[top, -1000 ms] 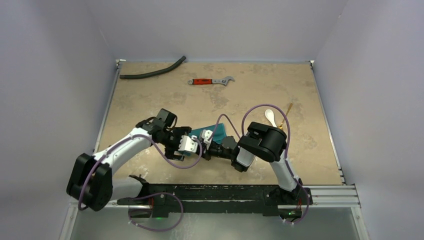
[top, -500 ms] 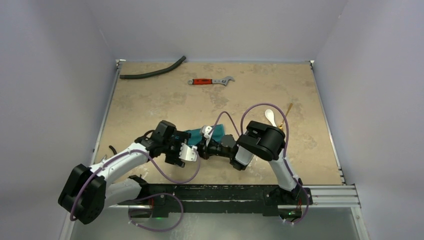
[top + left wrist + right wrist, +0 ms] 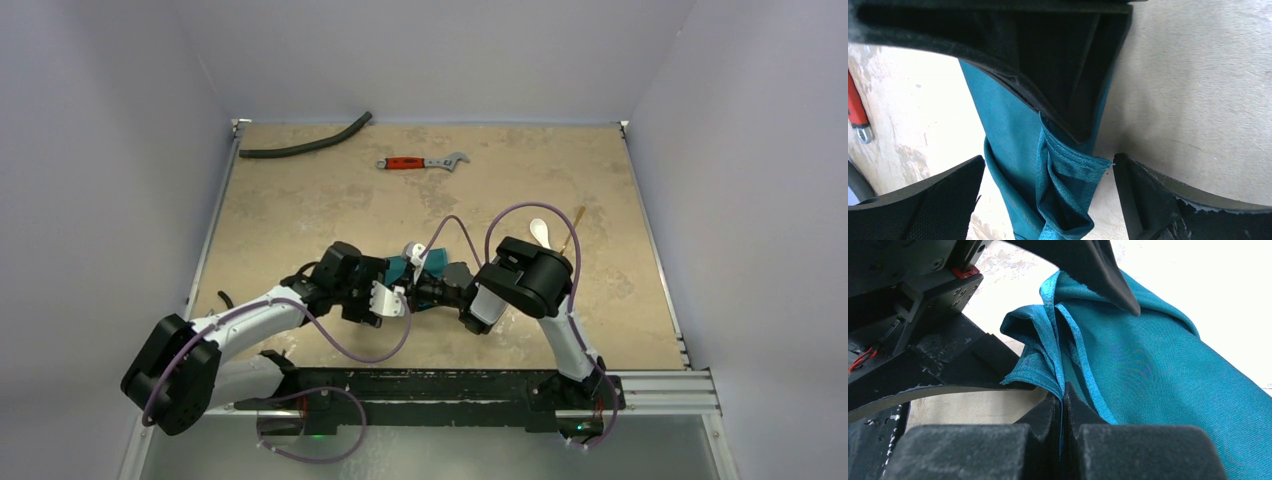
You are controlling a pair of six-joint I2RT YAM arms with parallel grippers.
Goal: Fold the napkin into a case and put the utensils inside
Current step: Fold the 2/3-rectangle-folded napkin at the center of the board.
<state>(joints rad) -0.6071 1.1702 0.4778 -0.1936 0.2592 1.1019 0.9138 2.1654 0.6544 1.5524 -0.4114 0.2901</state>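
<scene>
Between closed right fingers (image 3: 973, 450), napkin (image 3: 1148, 365) edge.

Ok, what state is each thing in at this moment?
napkin: bunched in layers, pinched at one end.
right gripper: shut on napkin.
left gripper: open, straddling napkin's end.
spoon: lying loose, outside napkin.
wooden utensil: lying loose beside spoon.
wrench: lying loose, far from both arms.

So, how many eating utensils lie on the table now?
2. The small white plastic spoon lies just beyond the right arm elbow; the slim tan wooden utensil lies beside it, to its right. The arm partly covers both and could hide more.
</scene>
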